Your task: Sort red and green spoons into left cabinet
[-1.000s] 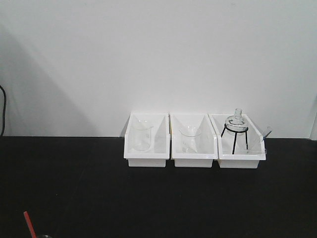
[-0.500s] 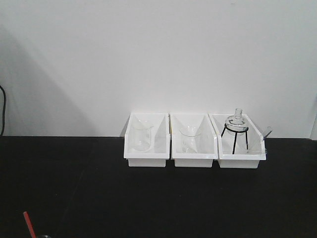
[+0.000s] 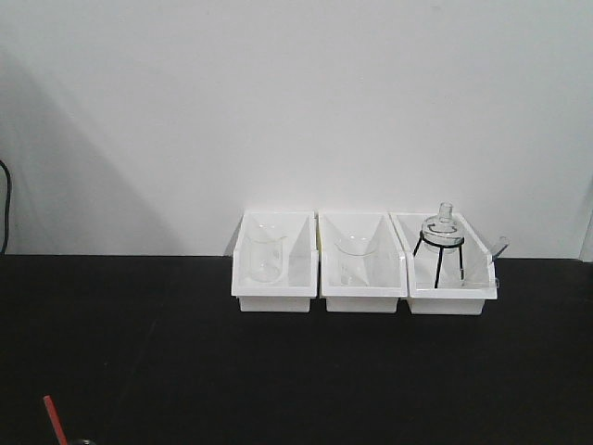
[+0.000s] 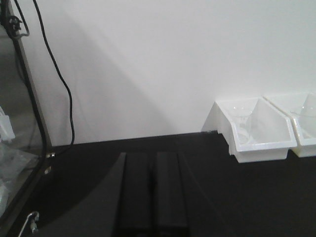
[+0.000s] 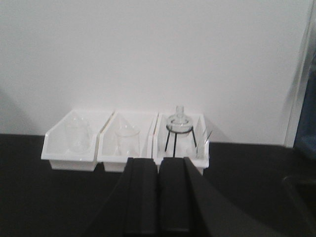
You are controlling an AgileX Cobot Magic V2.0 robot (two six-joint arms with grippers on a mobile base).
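Note:
The red spoon [image 3: 55,419] shows only as a thin red handle, tilted, at the bottom left edge of the front view; its bowl is cut off. The green spoon is out of view. The pale grey-white cabinet with shelf boards is not clearly in view. My left gripper [image 4: 154,155] is shut with nothing between its black fingers, low over the black tabletop. My right gripper [image 5: 158,160] is shut and empty too, pointing at the white bins. Neither gripper shows in the front view.
Three white open bins [image 3: 363,295] stand in a row at the wall, holding glass beakers and a flask on a black tripod [image 3: 439,243]. In the left wrist view, a dark-framed glass panel [image 4: 29,118] and a black cable [image 4: 63,84] are at the far left.

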